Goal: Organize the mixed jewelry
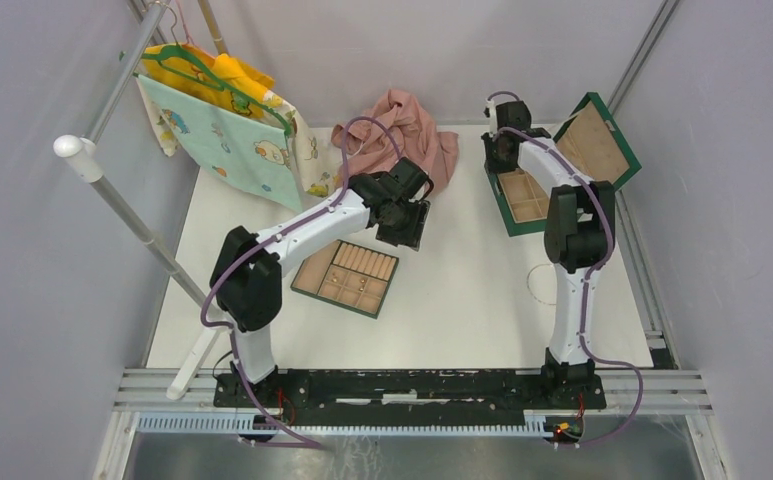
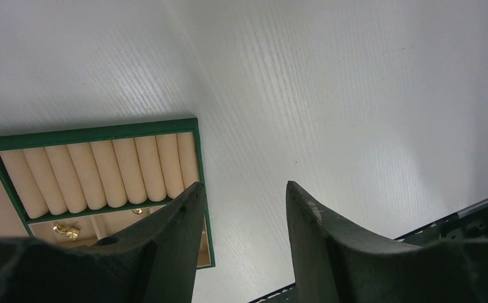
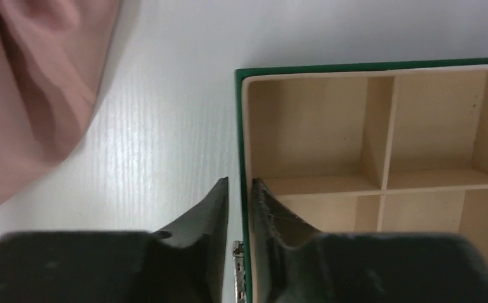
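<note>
White tabletop [image 1: 462, 290], carrying a green-rimmed tan compartmented tray [image 1: 314, 278] left of centre, a crumpled pink cloth [image 1: 412, 125] at the far edge, an open green tan-lined box [image 1: 528, 210] far right — and, nearer, a thin silvery wire loop [image 1: 529, 282].

Under you, the white table top [image 2: 355, 95] looked like smooth plastic, finely ribbed, with a soft sheen. Your green-rimmed tan tray [image 2: 89, 134] showed matt, velvety padded rolls, and the tiny pale-gold pieces [image 2: 67, 231] in it gleamed like polished metal. Your left gripper [image 2: 241, 189] had dull dark fingers [image 2: 329, 252], one scuffed pale near the tip. Over right, the green box [image 3: 355, 65] was lined in flat matt tan, its little latch [image 3: 237, 249] shone metallic, and the pink cloth [image 3: 26, 95] lay soft and folded.
</note>
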